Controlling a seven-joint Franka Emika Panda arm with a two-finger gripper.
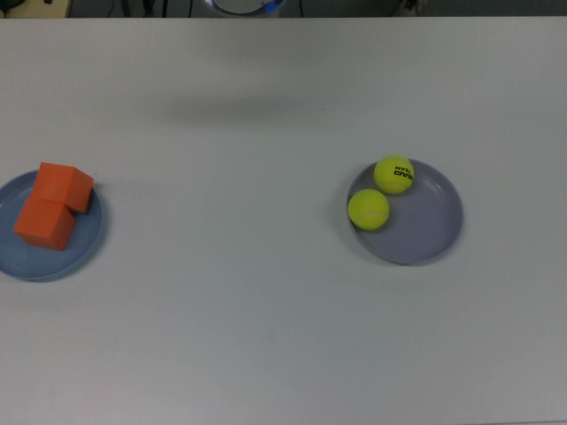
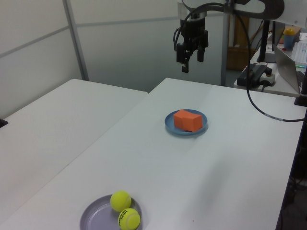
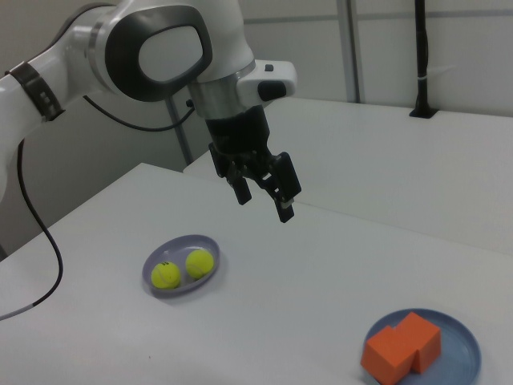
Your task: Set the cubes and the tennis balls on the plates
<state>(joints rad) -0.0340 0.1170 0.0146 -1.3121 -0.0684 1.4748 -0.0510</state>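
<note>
Risk first. Everything appears placed already, so the remaining hazard, as I judge it, is disturbance: any low sweep of the arm across the worktop (image 1: 266, 319) could clip a plate rim and roll the balls off, since both sit crowded against one edge rather than centred. The cubes look stabler, flat-faced and pressed together.

Top view, left to right: two orange cubes (image 1: 51, 205) touching each other on the blue plate (image 1: 53, 264) at the top view's far left; well apart to the right, the lavender plate (image 1: 430, 235) holding the plain tennis ball (image 1: 368, 210) and the lettered tennis ball (image 1: 393, 173), touching, tucked against the plate's upper-left rim.

Claw (image 3: 264, 192): raised high above the worktop, fingers spread, nothing between them, released. In the right view it hangs higher than and in front of the ball plate, with the cubes well off to the right view's right and nearer the camera. In the left view it seems to hover beyond the worktop's far edge, though depth is hard to fix.
</note>
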